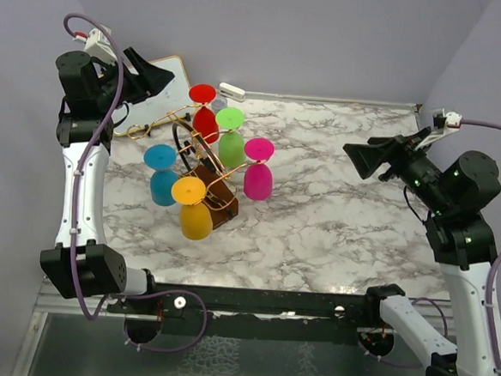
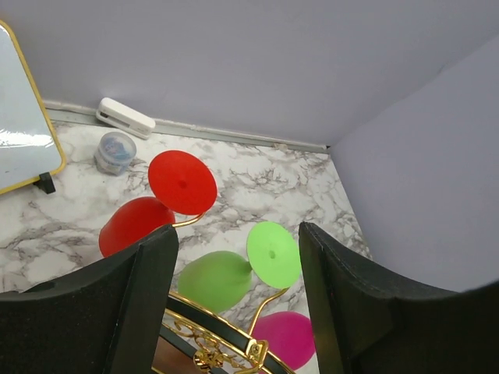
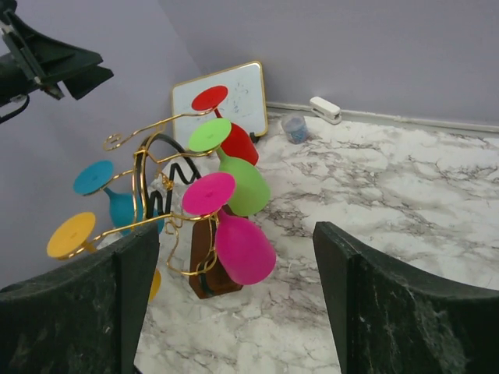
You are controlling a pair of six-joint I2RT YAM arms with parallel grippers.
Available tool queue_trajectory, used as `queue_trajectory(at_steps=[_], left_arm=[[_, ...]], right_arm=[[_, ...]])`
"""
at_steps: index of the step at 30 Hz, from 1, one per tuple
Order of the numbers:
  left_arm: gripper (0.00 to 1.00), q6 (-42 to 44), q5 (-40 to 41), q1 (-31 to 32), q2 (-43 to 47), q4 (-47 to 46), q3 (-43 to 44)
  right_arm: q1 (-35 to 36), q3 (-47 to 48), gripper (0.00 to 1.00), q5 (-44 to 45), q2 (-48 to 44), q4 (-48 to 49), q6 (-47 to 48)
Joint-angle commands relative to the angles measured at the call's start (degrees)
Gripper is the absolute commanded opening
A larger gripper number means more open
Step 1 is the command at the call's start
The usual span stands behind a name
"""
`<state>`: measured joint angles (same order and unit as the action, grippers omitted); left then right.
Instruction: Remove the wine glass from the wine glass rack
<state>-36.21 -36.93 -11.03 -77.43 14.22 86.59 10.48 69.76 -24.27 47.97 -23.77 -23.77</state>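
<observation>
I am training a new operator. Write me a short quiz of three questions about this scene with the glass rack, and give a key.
1. True or false: the left tool and the right tool are both open and hold nothing.
2. How many glasses hang on the wine glass rack? A three, B five, C seven.
3. Which colour of glass hangs nearest the whiteboard?

Key: 1 true. 2 B. 3 red; the red glass.
</observation>
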Motion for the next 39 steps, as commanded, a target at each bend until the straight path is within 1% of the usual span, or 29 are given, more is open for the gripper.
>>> queue_trajectory(at_steps=[1, 3, 5, 6, 7, 9, 10, 12, 14, 20, 24, 26, 29, 33, 39], left_arm=[[0.66, -2.0, -3.3, -0.2, -1.3, -2.0, 2.3], [0.66, -2.1, -4.2, -0.2, -1.7, -2.0, 2.7], [0.66, -1.9, -4.4, -0.1, -2.1, -1.9, 2.7], [0.66, -1.6, -4.4, -0.1, -2.4, -2.1, 2.6], [0.65, -1.3, -4.3, -0.1, -3.0, -1.9, 2.6], [0.64, -0.1, -4.0, -0.1, -4.3, -1.1, 2.8], [0.64, 0.2, -3.7, -0.1, -5.0, -0.9, 2.9], [0.64, 0.2, -3.7, -0.1, -6.8, -0.8, 3.9], [0.64, 0.1, -4.3, 0.3, -9.9, 0.5, 7.0], [0.64, -0.8, -7.1, 1.7, -21.4, 7.8, 20.9], [0.7, 0.6, -6.6, 3.1, -28.7, 14.3, 29.2], [0.7, 1.2, -5.4, 3.7, -29.9, 15.3, 29.4], [0.7, 3.8, -3.4, 4.4, -32.8, 20.3, 31.3], [0.68, 6.3, -1.5, 5.6, -35.2, 23.8, 33.2], [0.65, 8.1, -0.2, 6.8, -36.3, 25.8, 34.8]], right_arm=[[0.0, 1.7, 0.85, -3.5, -2.5, -7.6, -0.1], [0.0, 0.4, 0.89, -4.6, -4.9, -7.5, -0.6], [-0.1, -1.7, 0.88, -7.3, -7.6, -6.5, -0.1], [-0.1, -2.5, 0.83, -8.6, -8.6, -6.6, 1.0], [0.0, -2.9, 0.77, -6.9, -8.9, -8.0, 1.1], [-0.1, -3.3, 0.65, -1.7, -7.8, -15.2, 0.4], [-0.1, -3.6, 0.62, -0.2, -7.2, -17.9, 0.9], [-0.1, -4.2, 0.62, 2.7, -7.0, -21.6, 0.9], [0.0, -4.1, 0.64, 2.7, -7.8, -22.7, 1.6], [0.0, -2.2, 0.69, 3.5, -9.8, -23.9, 3.6], [0.0, -2.2, 0.69, 3.7, -9.9, -24.2, 4.4], [-0.1, -2.4, 0.69, 3.6, -10.3, -24.0, 4.5], [0.0, -2.4, 0.69, 3.8, -11.0, -23.6, 4.6], [0.0, -2.8, 0.69, 4.0, -11.4, -22.9, 4.6], [0.0, -3.7, 0.69, 3.1, -10.7, -21.2, 4.1]])
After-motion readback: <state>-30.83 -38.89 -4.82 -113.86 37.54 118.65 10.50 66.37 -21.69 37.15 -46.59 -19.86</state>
